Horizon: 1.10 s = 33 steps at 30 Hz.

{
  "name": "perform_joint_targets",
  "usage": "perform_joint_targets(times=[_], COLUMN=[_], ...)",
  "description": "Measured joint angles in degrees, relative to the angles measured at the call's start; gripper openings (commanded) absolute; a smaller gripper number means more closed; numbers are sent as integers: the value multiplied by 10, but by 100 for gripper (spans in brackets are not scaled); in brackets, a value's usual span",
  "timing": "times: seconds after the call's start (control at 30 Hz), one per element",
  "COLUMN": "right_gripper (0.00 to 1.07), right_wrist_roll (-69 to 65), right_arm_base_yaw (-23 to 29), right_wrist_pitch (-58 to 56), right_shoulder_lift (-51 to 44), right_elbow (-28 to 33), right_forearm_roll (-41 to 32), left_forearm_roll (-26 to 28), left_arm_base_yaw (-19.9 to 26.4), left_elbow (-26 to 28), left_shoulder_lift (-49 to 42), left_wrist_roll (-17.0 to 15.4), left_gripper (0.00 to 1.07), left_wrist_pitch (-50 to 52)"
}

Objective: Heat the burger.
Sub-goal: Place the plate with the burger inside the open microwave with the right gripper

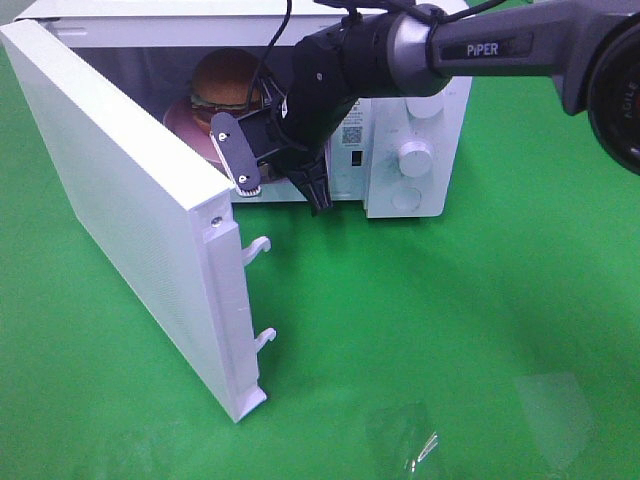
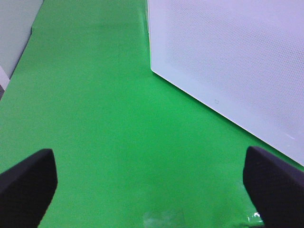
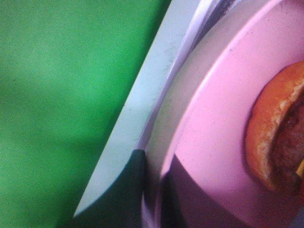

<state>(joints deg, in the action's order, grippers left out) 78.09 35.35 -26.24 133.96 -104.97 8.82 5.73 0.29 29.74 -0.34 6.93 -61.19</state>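
Burger [image 1: 228,78] sits in open microwave [image 1: 440,100], closed right gripper [image 1: 320,200] at front edge.

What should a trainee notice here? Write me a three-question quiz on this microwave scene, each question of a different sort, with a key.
1. True or false: the microwave door is shut.
2. The burger sits on: A) a blue bowl, B) the pink plate, C) a white tray.
3. Fill the gap: the left hand has its jaws ____ and holds nothing.
Key: 1 false, it stands wide open. 2 B, inside the microwave. 3 open.
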Motion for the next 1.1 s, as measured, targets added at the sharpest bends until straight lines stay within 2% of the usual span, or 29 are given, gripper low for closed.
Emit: perform_joint_targets(times=[0.43,0.57,0.67,0.7,0.73,0.8,1.1], right_gripper=[10,18,28,28,35,38,39], right_wrist_roll=[-1,-1,-3,-3,-7,-16,-54], right_arm_base_yaw=[0,0,0,0,0,0,0], right_wrist_pitch=[8,14,26,26,29,35,50], right_shoulder_lift=[2,2,2,2,2,2,2], right_elbow=[-1,-1,-3,-3,-3,-3,-3], right_forearm_roll=[7,9,9,9,9,9,9], left_forearm_roll=[0,0,0,0,0,0,0], left_arm_base_yaw=[0,0,0,0,0,0,0], left_elbow=[0,0,0,0,0,0,0], left_shoulder_lift=[0,0,0,0,0,0,0], left_wrist_roll=[0,0,0,0,0,0,0], left_gripper=[100,100,100,100,100,100,100], left_wrist_pitch=[0,0,0,0,0,0,0])
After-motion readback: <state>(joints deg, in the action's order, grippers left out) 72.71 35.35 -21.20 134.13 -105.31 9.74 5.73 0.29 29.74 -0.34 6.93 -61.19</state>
